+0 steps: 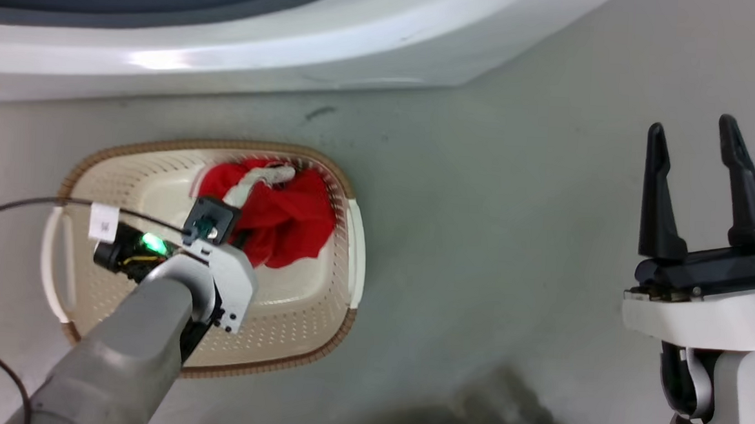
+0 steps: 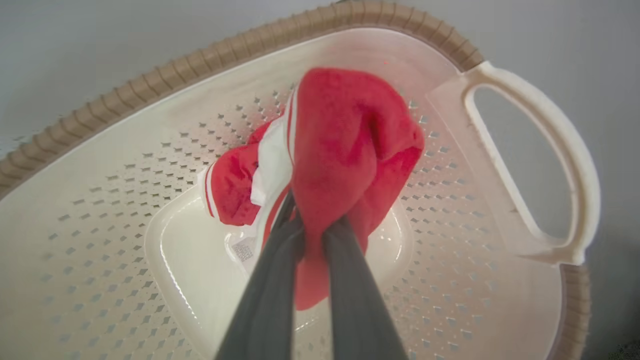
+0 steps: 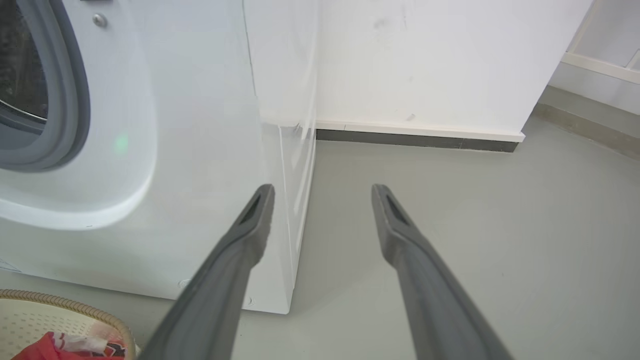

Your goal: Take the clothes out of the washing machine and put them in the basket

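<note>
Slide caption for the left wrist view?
Left gripper, jaws shut on the clothes, inside the basket.

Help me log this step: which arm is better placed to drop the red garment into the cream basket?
Left. The left hand is shut on the red fabric garment inside the oval cream plastic basket. The right hand is open and empty, off to the side over grey floor.

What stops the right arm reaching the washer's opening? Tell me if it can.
Probably it can. The right end effector is open, with nothing between it and the grey ring of the washer; it points past the corner, so must swing left.
</note>
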Robot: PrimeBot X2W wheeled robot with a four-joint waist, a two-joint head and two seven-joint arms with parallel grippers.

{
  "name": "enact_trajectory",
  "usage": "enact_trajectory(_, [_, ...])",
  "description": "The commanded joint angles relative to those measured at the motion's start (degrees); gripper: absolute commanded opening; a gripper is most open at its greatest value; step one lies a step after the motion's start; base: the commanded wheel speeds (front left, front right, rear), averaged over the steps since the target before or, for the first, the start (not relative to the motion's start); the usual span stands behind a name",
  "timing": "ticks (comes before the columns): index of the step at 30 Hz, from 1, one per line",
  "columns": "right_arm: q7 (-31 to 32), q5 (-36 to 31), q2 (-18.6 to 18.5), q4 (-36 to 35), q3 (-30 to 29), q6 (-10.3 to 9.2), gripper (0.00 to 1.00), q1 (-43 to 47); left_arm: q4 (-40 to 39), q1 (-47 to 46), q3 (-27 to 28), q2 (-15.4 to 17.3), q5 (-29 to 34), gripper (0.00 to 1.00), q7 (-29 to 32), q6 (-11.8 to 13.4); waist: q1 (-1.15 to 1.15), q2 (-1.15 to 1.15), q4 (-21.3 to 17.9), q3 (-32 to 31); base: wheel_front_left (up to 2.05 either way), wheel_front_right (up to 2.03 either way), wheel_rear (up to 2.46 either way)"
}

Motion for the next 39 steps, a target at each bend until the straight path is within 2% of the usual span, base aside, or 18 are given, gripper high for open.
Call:
enact_trajectory(1, [-0.1,0.4,0.1,-0.3,-0.3,-0.06,1.0,-1.1,1.8,-1.7,-0.6,-0.7,0.7,0.0,0.6,-0.4,-0.01,0.0,-2.0,3.9,0.0,0.0,0.0])
enact_trajectory(8, [-0.1,1.2,0.1,-0.4,-0.1,-0.06,1.0,-2.6,13.1,-7.6,-3.8,-3.2,3.4,0.0,4.6,-1.3,-0.01,0.0,-3.2,7.7,0.0,0.0,0.0])
enact_trajectory(16, [-0.1,1.1,0.1,0.2,0.8,-0.06,1.0,-3.4,17.2,-7.9,-6.7,-4.4,5.2,0.0,8.0,-1.1,-0.01,0.0,-3.6,8.2,0.0,0.0,0.0])
enact_trajectory(17, [-0.1,1.0,0.1,0.2,0.7,-0.06,1.0,-3.4,17.4,-7.5,-6.8,-4.7,5.1,0.41,8.1,-1.2,-0.01,0.0,-3.5,7.8,0.0,0.0,0.0])
enact_trajectory(18, [-0.1,0.9,0.1,0.2,0.7,-0.06,1.0,-3.4,17.5,-7.3,-6.7,-5.0,4.9,1.0,7.7,-1.2,-0.01,0.0,-3.3,7.5,0.0,0.0,0.0])
enact_trajectory(23, [-0.1,0.2,0.1,0.5,0.6,-0.06,1.0,-2.7,17.7,-6.4,-6.8,-5.7,4.5,1.0,6.7,-1.7,-0.01,0.0,-2.4,5.2,0.0,0.0,0.0])
enact_trajectory(32, [-0.1,-1.9,0.1,1.1,0.4,-0.06,1.0,1.0,17.6,-1.9,-5.5,-9.6,2.1,1.0,-2.0,-2.6,-0.01,0.0,1.9,-4.9,0.0,0.0,0.0])
enact_trajectory(39, [-0.1,-2.6,0.1,1.7,0.1,-0.06,1.0,3.7,14.2,1.1,-2.7,-10.4,0.3,1.0,-3.6,-1.6,-0.01,0.0,4.2,-10.8,0.0,0.0,0.0])
